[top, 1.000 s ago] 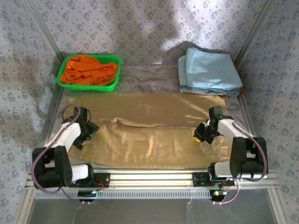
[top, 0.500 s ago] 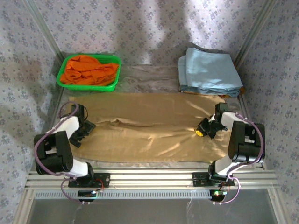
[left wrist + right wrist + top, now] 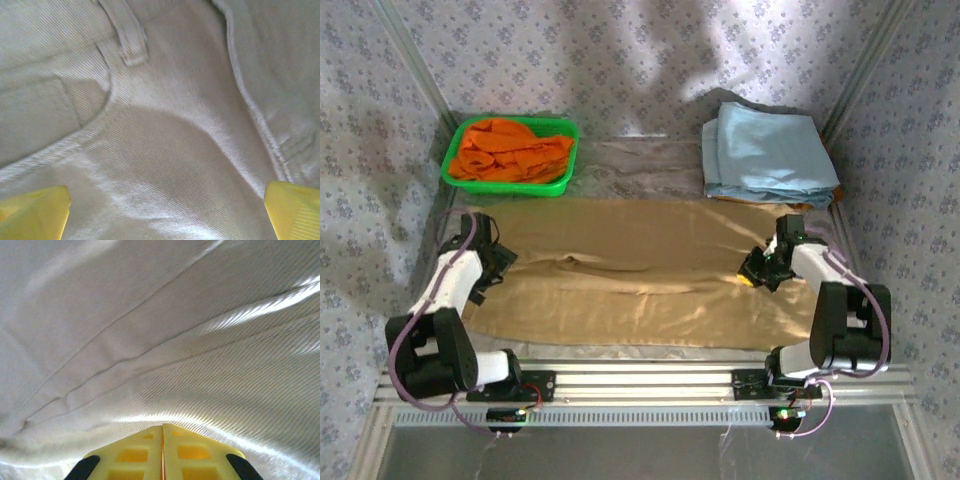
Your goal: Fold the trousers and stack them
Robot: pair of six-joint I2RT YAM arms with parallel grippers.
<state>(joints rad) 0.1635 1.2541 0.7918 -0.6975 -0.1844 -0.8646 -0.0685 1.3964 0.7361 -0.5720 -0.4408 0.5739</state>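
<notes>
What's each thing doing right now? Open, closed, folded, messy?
trousers: spread out long and flat
left gripper: wide open over the pocket end
right gripper: shut, right at the cloth
orange garment: crumpled in the green basket
light blue garments: folded and stacked

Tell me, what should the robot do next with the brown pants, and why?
Probably lower the left jaws and close them on the trousers: they stand wide open over the belt loop, while the right jaws are shut at the other end.
</notes>
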